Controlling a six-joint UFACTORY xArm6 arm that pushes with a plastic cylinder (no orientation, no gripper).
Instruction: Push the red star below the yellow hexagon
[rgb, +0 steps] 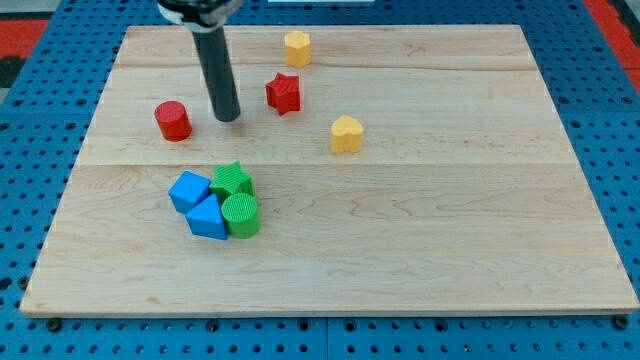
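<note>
The red star (284, 93) lies on the wooden board in the upper middle. The yellow hexagon (297, 47) sits just above it and slightly to the right, near the board's top edge. My tip (228, 117) rests on the board to the left of the red star, a short gap away, and slightly lower. It stands between the red star and the red cylinder (173, 120).
A yellow heart-like block (346, 134) lies right of and below the star. A cluster sits lower left: a blue block (188, 190), a second blue block (208, 217), a green star (233, 180) and a green cylinder (240, 215). The board (450, 230) rests on a blue pegboard.
</note>
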